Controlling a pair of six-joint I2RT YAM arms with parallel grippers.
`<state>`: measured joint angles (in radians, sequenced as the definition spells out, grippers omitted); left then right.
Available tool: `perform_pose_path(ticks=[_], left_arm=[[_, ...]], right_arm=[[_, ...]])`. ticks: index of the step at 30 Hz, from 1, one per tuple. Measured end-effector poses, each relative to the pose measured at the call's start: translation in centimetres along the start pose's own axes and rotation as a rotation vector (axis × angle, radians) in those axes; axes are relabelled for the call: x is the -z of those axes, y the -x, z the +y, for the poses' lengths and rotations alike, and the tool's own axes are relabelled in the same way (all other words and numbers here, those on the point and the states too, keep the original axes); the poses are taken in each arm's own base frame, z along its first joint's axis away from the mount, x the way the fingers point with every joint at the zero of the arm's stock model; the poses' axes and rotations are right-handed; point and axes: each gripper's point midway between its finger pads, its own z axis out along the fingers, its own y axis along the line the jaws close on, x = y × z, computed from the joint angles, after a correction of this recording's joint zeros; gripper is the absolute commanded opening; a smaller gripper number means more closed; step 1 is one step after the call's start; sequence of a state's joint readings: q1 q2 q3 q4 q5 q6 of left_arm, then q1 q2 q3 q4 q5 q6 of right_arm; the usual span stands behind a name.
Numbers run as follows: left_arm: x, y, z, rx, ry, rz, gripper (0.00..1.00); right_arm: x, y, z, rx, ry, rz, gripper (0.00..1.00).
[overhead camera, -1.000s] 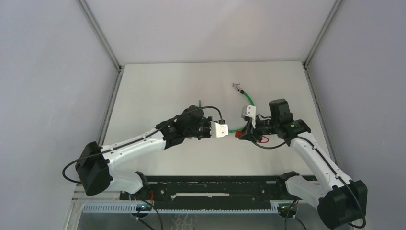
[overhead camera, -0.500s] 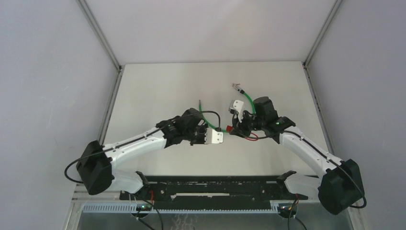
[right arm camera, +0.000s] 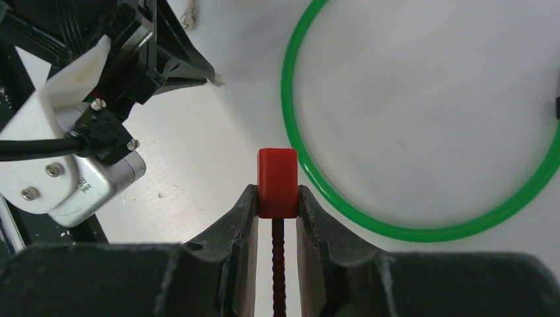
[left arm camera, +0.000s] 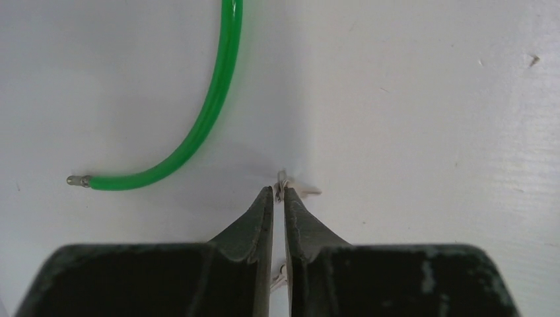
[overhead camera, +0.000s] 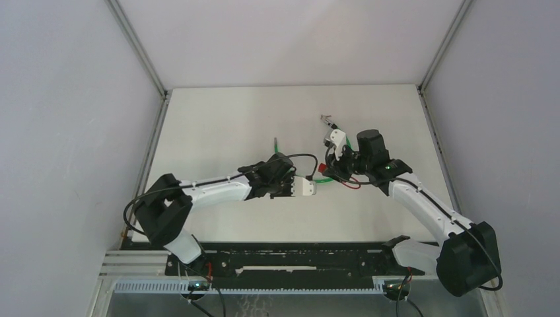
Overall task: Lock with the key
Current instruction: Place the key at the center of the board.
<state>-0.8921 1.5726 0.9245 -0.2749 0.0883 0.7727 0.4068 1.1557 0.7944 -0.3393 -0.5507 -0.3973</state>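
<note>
A red lock body (right arm camera: 277, 172) is pinched between the fingertips of my right gripper (right arm camera: 277, 191), with a ribbed dark red cord running back between the jaws. From above, the lock (overhead camera: 323, 168) sits mid-table. A green cable (right arm camera: 422, 231) loops on the table beside it. My left gripper (left arm camera: 278, 191) points down at the table, jaws a narrow slit apart. A small silvery key (left arm camera: 284, 190) with its ring shows at the tips and in the slit. One metal-tipped cable end (left arm camera: 78, 180) lies left of the fingers. From above, the left gripper (overhead camera: 316, 186) is just below-left of the lock.
The green cable's (overhead camera: 343, 137) far end carries a small metal piece (overhead camera: 325, 119) behind the right arm. A thin red wire (overhead camera: 354, 185) trails under the right wrist. The left gripper's camera block (right arm camera: 72, 178) sits close to the right fingers. Walls border the table.
My left jaws have parted slightly around the key, and that arm has stretched further right. The right gripper has carried the red lock up and left toward the table's middle.
</note>
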Motion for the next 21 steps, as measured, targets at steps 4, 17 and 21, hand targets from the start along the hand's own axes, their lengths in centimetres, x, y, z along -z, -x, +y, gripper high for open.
perform_pose_path(ticks=[4, 17, 21], left_arm=[[-1.2, -0.4, -0.3, 0.006, 0.005, 0.027, 0.15], [0.0, -0.9, 2.0, 0.127, 0.031, -0.007, 0.45], [-0.1, -1.8, 5.1, 0.215, 0.047, 0.010, 0.47]], right_arm=[[0.4, -0.1, -0.8, -0.018, -0.024, -0.004, 0.00], [0.6, -0.4, -1.9, -0.064, -0.074, 0.003, 0.00], [0.7, -0.5, -2.4, -0.074, -0.095, 0.007, 0.00]])
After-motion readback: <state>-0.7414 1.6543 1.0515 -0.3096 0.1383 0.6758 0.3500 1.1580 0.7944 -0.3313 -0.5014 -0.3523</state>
